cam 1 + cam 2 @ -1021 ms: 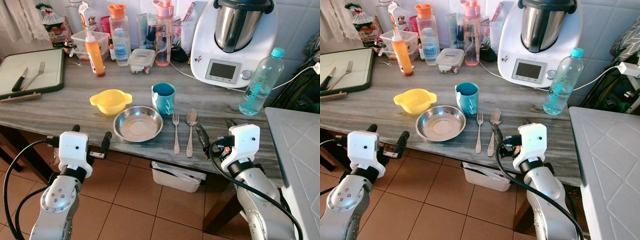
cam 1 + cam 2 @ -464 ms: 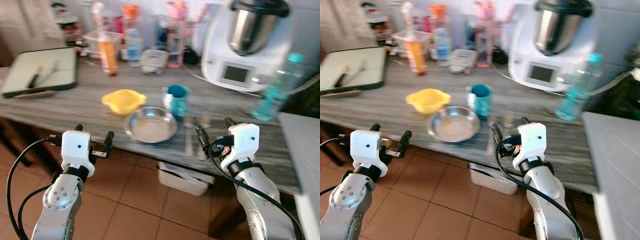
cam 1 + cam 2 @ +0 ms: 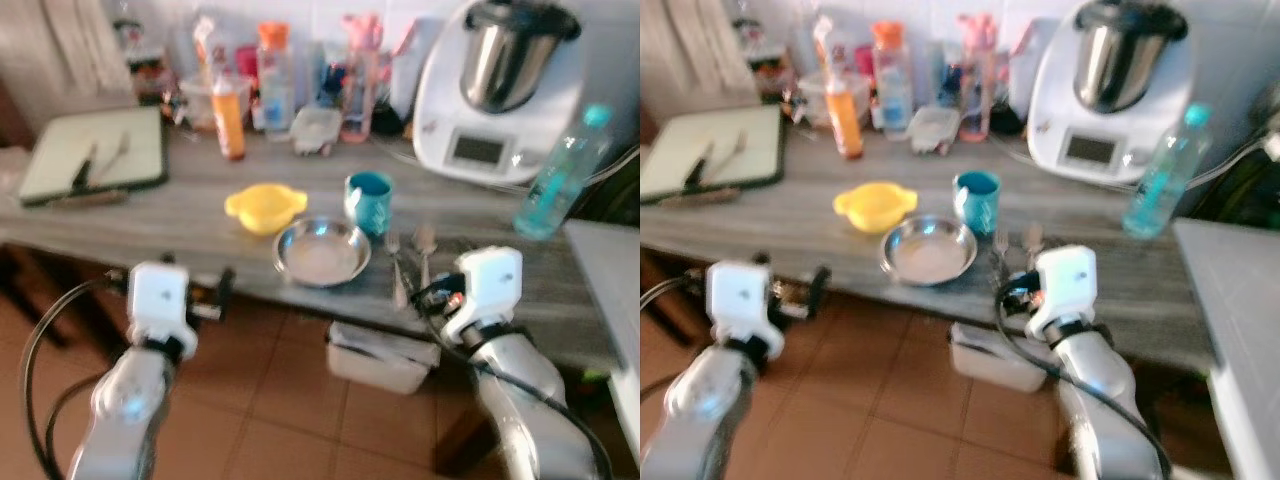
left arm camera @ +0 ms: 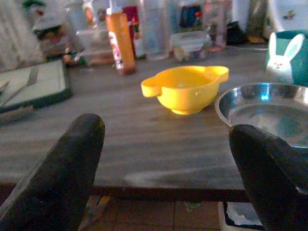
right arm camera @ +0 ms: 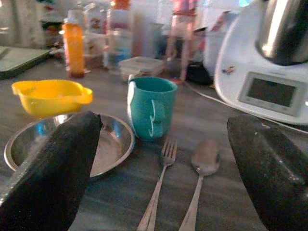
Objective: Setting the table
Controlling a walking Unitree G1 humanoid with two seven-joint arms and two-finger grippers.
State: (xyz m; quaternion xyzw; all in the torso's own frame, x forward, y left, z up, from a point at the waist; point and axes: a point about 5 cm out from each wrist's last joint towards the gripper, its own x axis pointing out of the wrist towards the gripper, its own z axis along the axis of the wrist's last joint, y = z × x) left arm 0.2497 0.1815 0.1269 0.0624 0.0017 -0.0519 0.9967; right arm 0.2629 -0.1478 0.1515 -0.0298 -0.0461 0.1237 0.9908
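On the grey wooden table a steel plate lies near the front edge. A yellow bowl sits to its left and a teal mug behind it. A fork and a spoon lie side by side to the right of the plate. My left gripper is held in front of the table edge, open and holding nothing, facing the bowl. My right gripper is open at the table edge, facing the fork, spoon and mug. The head views are blurred.
A cutting board with a knife and fork lies at the far left. Bottles, an orange sauce bottle and containers line the back. A white kitchen machine and a water bottle stand at the right. A white bin sits under the table.
The head camera has shifted and blurred, so the table looks farther and slightly to the right. Both grippers stay open at the table edge. Nothing on the table moved.
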